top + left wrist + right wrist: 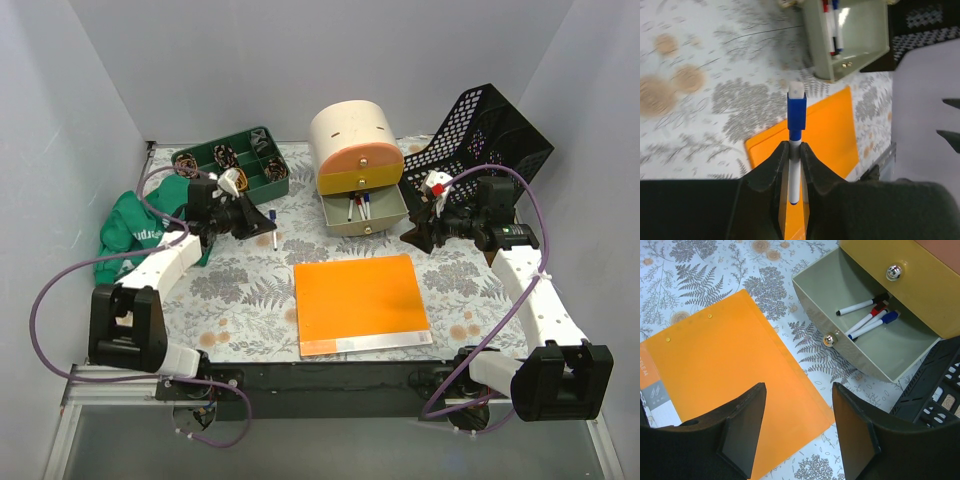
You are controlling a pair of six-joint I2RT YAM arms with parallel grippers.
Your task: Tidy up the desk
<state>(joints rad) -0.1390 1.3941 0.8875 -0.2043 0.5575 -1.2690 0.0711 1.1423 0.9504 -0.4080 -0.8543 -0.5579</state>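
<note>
The desk (240, 290) has a fern-and-flower print. My left gripper (262, 218) is shut on a white marker with a blue cap (273, 232) and holds it above the desk, left of the open grey drawer (365, 212). In the left wrist view the marker (796, 110) sticks out from between the closed fingers of the left gripper (795, 150). My right gripper (415, 235) is open and empty, right of the drawer. In the right wrist view the right gripper (799, 387) hovers over the corner of the orange folder (725, 370). Several markers (867, 320) lie in the drawer (920, 357).
The orange folder (360, 300) lies flat at centre front. A cream drawer unit (352, 135) stands behind the open drawer. A green compartment tray (240, 160) sits back left, a green cloth (130, 235) at the left edge, a black mesh basket (490, 130) back right.
</note>
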